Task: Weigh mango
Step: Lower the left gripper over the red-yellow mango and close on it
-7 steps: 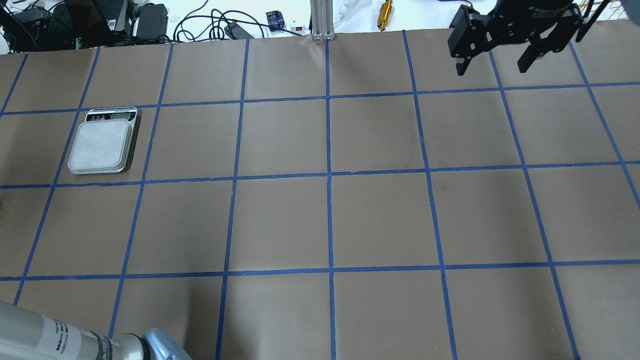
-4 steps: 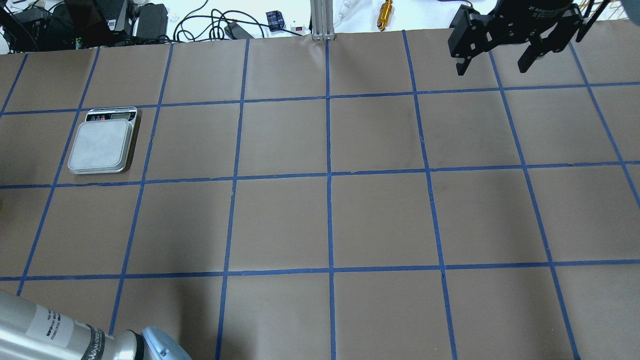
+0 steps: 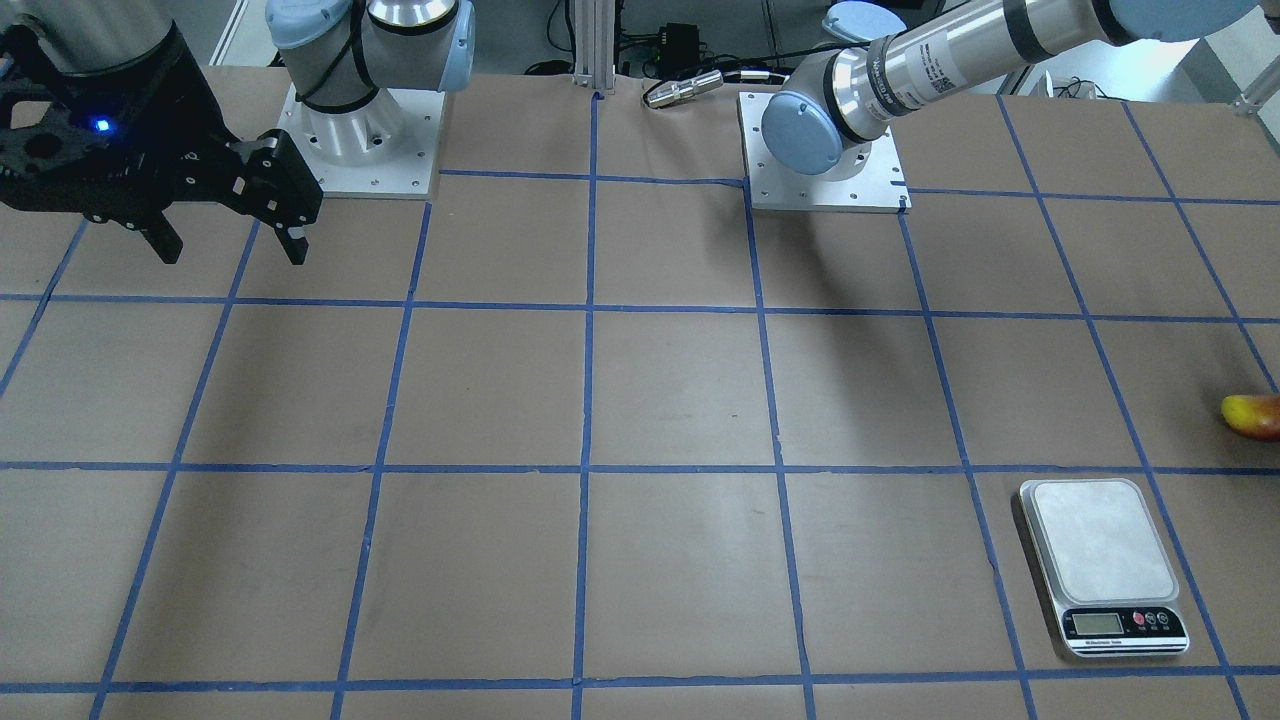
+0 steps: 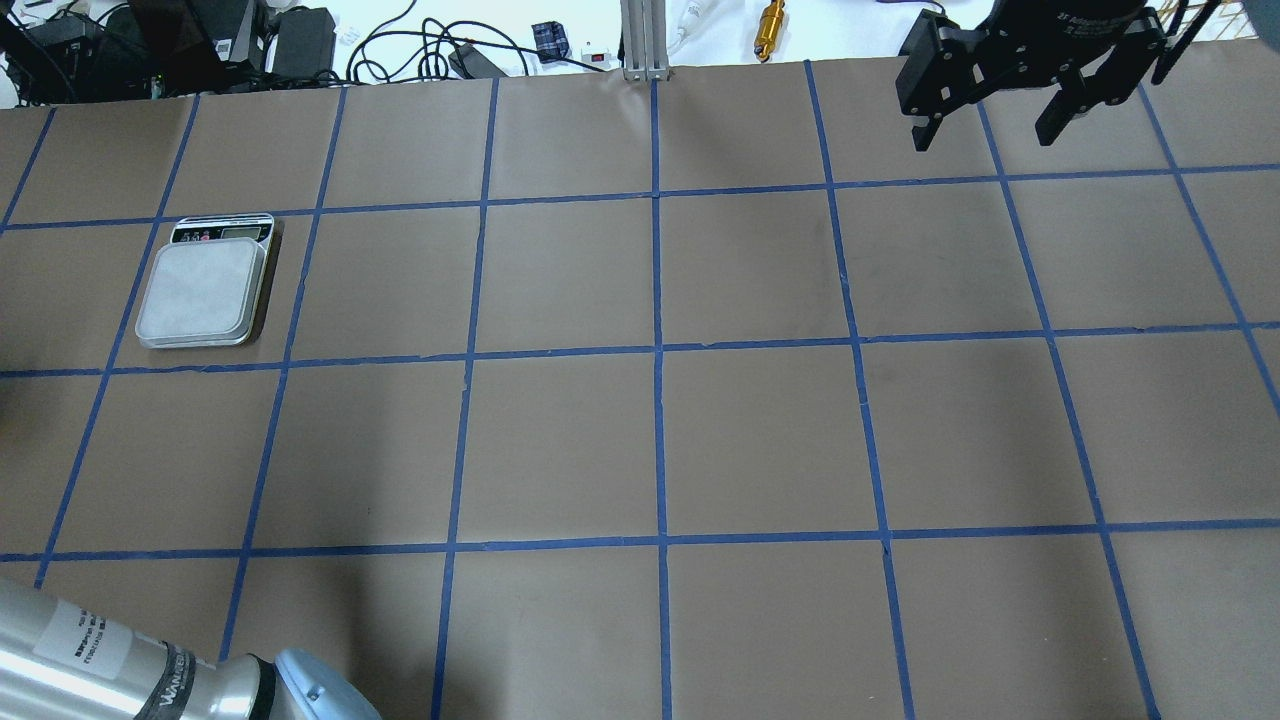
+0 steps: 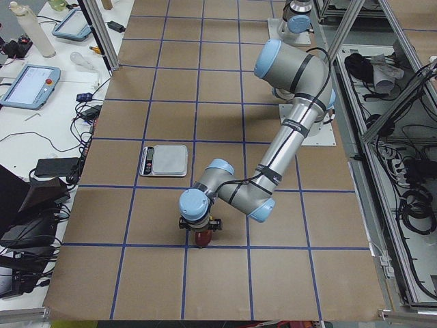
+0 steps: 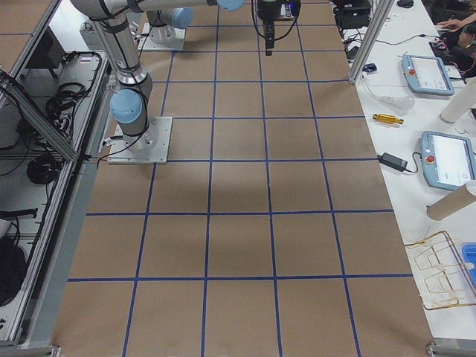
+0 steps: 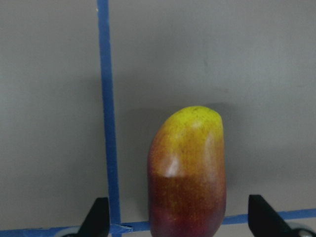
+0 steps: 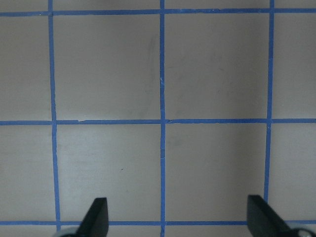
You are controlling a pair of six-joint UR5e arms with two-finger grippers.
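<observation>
The mango (image 7: pixel 187 173), yellow at its far end and red near me, lies on the brown table on a blue tape line. My left gripper (image 7: pixel 180 219) is open and hovers above its red end, with a gap at each finger. The exterior left view shows this gripper (image 5: pixel 200 225) low over the mango (image 5: pixel 203 238). The mango (image 3: pixel 1255 415) also shows at the front-facing view's right edge. The silver scale (image 4: pixel 205 290) stands bare, one grid square from the mango (image 3: pixel 1100 545). My right gripper (image 4: pixel 985 135) is open and empty, high over the far right.
The table is brown paper with a blue tape grid. The left arm's elbow (image 4: pixel 300 690) hangs over the near left edge. Cables, a brass part (image 4: pixel 770 28) and tablets lie past the far edge. The arm bases (image 3: pixel 825 150) stand at the robot's side.
The left arm's forearm and elbow have shifted a little up and to the left in the overhead view. The right gripper and the scale have not moved.
</observation>
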